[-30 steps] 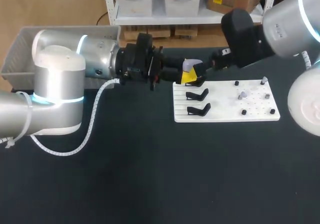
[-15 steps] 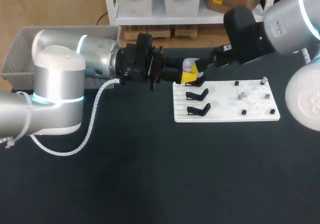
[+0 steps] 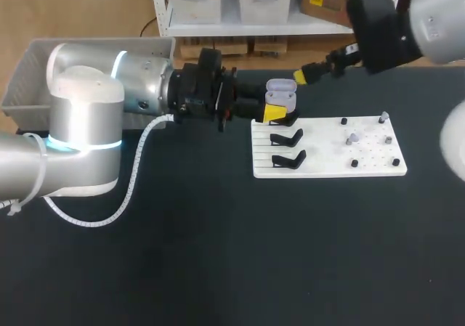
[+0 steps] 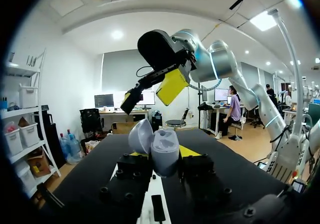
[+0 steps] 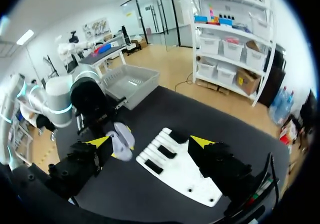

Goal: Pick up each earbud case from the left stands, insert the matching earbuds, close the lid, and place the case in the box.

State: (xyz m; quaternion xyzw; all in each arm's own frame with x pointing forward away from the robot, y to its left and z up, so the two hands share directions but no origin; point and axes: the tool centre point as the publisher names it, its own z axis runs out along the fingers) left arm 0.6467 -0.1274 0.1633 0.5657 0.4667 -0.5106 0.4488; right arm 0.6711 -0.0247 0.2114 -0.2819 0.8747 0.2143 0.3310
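The left gripper [image 3: 275, 111] reached in level from the left and pinched the earbud case [image 3: 281, 92] between its two yellow-tipped fingers, gripping the lower body from both sides. It held the case upright just above the far left corner of the white board [image 3: 327, 168]. This pose probably kept the opening facing up and steady so the other arm could work over it.

In the left wrist view the case [image 4: 165, 151] sat squarely between the fingers. It was pale grey-white, smooth and rounded, and its lid [image 4: 141, 136] was swung back on the hinge, so it stood open. I could not tell whether anything was already inside.

The right gripper [image 3: 301, 75] hung higher and farther back, apart from the case, with its fingers spread wide and nothing between them. That looked like a stance for fetching an earbud.

Three black stands [image 3: 287, 136] stood empty on the left half of the board. On the right half, small grey earbuds [image 3: 353, 138] perched on pegs. The box [image 3: 29, 79], a grey basket, waited at the table's far left edge, well away from the case.
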